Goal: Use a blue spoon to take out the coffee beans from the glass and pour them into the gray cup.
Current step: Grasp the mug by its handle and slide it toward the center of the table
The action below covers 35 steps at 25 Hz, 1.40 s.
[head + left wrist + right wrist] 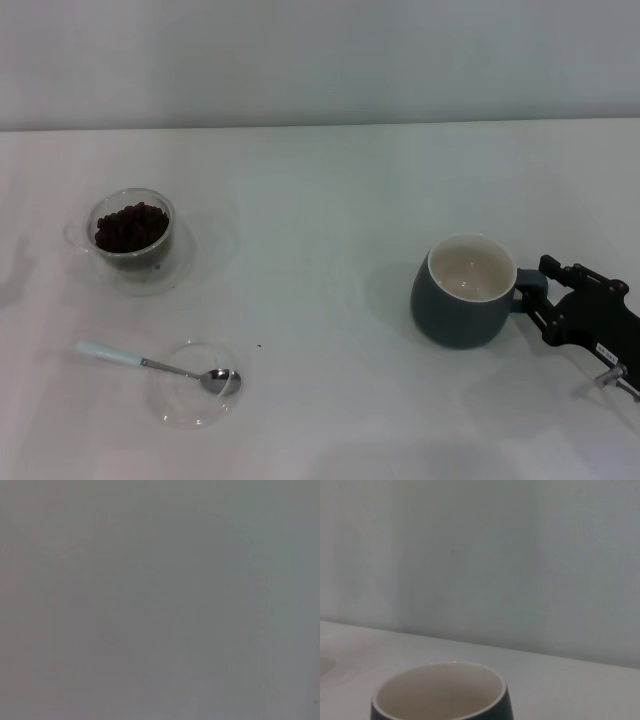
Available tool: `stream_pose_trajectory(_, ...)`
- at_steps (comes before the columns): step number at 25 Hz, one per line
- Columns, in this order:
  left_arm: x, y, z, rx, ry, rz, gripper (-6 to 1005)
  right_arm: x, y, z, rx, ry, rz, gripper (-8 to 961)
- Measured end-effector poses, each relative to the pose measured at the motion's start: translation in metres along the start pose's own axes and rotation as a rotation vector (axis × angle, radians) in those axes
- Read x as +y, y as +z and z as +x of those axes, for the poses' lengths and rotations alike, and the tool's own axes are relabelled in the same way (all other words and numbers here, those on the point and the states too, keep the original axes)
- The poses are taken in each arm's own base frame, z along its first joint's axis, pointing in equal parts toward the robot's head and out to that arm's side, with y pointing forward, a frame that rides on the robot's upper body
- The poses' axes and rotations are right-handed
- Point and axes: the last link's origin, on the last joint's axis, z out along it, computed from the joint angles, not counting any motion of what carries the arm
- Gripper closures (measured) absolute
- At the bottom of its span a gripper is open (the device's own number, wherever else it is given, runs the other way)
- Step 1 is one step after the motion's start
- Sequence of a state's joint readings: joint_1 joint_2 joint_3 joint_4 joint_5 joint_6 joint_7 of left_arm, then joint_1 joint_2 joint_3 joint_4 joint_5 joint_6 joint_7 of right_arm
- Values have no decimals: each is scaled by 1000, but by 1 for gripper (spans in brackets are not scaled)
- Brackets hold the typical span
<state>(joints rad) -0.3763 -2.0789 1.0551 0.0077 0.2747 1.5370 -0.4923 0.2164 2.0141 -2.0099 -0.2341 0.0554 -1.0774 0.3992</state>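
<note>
On the far left of the smooth white table [330, 190] stands one glass [131, 229], small, round and clear, with a thin side handle, set on a clear saucer [190, 262] that rings it. Inside lies a heap of beans [130, 227], dark brown to nearly black, small and oval, too many to count. Nearer the robot and a little to the right sits one shallow clear dish [196, 384], round and flat. One spoon [160, 364] rests across its rim: the pale blue handle reaches out to the left over the table, and the shiny metal neck and bowl lie inside the dish. A single dark speck [260, 347] lies on the table just right of the dish. Well to the right stands one cup [468, 291], a rounded blue-gray ceramic mug, upright, with a cream inside that looks empty, its loop handle turned to the right. The right gripper [535, 288], black and angular, is at that handle and is still closing on it, though the fingertips are partly hidden. The left gripper is out of sight in every view.
</note>
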Motion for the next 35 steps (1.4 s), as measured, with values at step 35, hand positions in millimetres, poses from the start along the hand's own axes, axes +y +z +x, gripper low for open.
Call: stream_pose_trajectory(35,2,-3,-3,-12,-16,1,139,26,28,-24,-71,-34,-126,775)
